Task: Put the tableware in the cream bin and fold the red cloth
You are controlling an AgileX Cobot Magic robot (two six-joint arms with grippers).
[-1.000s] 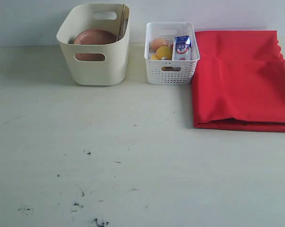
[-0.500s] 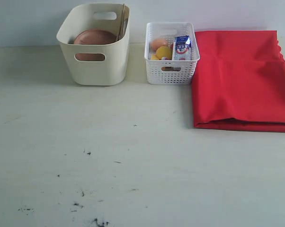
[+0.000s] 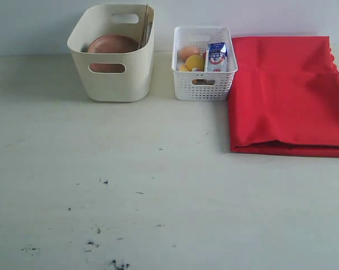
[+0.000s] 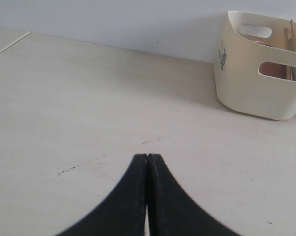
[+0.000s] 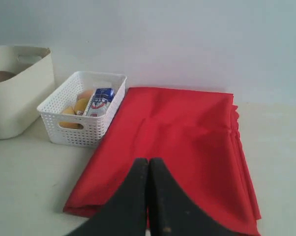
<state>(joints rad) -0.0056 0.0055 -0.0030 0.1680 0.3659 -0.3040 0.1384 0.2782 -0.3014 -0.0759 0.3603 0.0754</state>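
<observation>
A pale, whitish table [image 3: 158, 197] fills the exterior view, its surface faintly grained and speckled with small dark marks [image 3: 116, 263] toward the near edge. Behind it stands a plain light grey-blue wall [image 3: 254, 14]. Three things sit in a row at the far side, close to the wall. On the left is the bin [image 3: 116, 84], cream, smooth and tall, with oval handle slots. A brown plate [image 3: 113, 44] stands tilted inside it and shows again through the front slot. Thin sticks [image 4: 287, 49], which look like chopsticks, lean upright against the bin's inner right wall. What else is in the bin cannot be made out. Just right of it, apart from it, is the smaller white lattice basket [image 3: 204, 87], holding an egg [image 3: 187, 52], a lemon [image 3: 194, 61] and a blue-white carton [image 3: 217, 56]; a dark item behind its front slot is too small to tell. The cloth [image 3: 288, 90], bright red, lies flat right beside the basket, doubled over with its layers showing along the near edge, and it runs past the right border of the view. The left gripper [image 4: 147, 160] has its jaws pressed together over bare table, well away from the bin. The right gripper [image 5: 148, 164] is likewise pressed together, its tips seen against the near part of the cloth; they do not touch it.
</observation>
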